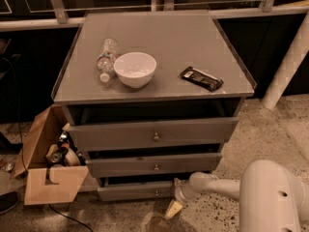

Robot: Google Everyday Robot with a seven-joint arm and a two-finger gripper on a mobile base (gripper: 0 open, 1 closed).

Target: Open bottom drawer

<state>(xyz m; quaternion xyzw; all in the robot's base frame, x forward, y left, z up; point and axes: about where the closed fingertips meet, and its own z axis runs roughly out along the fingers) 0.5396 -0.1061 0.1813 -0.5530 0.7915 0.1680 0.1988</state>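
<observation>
Your bottom drawer, lowest of the cabinet's three, looks drawn clearly open, so I judge most of the pull is done. The gripper hangs near the floor just right of its brass knob; it is spread wide. A cardboard box of cans crowds the drawer's left corner, while the water bottle, white bowl and snack packet lie on top, out of the way.

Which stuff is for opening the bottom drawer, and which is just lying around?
For the job: bottom drawer, gripper by its right end.
Lying about: bottle, white bowl, dark packet on top; cardboard box on floor.
</observation>
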